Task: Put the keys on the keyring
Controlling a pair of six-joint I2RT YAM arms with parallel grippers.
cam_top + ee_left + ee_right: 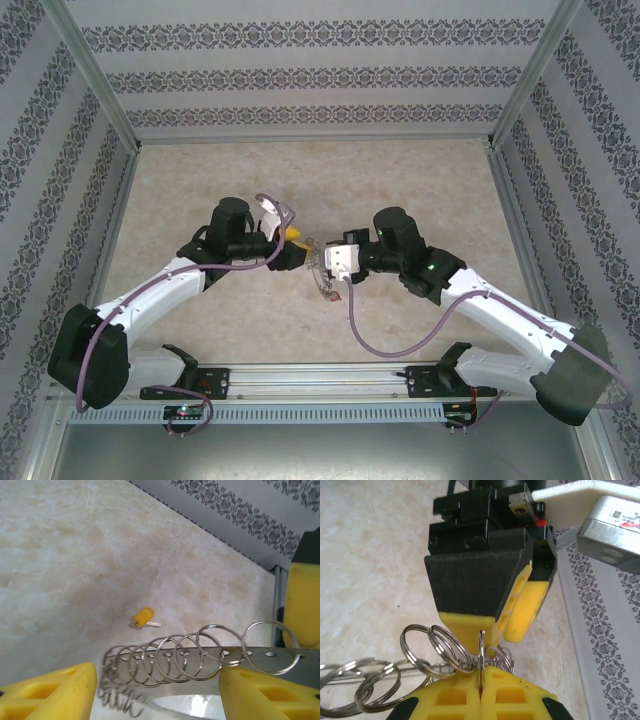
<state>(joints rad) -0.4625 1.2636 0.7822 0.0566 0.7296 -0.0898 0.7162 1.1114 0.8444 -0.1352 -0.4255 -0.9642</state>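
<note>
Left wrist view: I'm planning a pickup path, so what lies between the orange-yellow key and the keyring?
Nothing: in the left wrist view, only bare table separates the orange-yellow key from the keyring.

The left arm (150, 292) and right arm (500, 312) are white-shelled with black joints, each trailing a lilac cable (385, 352). Blocky yellow fingertips (50, 692); a green light (432, 266) glows near three o'clock.

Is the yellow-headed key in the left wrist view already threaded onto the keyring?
No: the yellow-headed key lies loose on the table, apart from the keyring.
</note>
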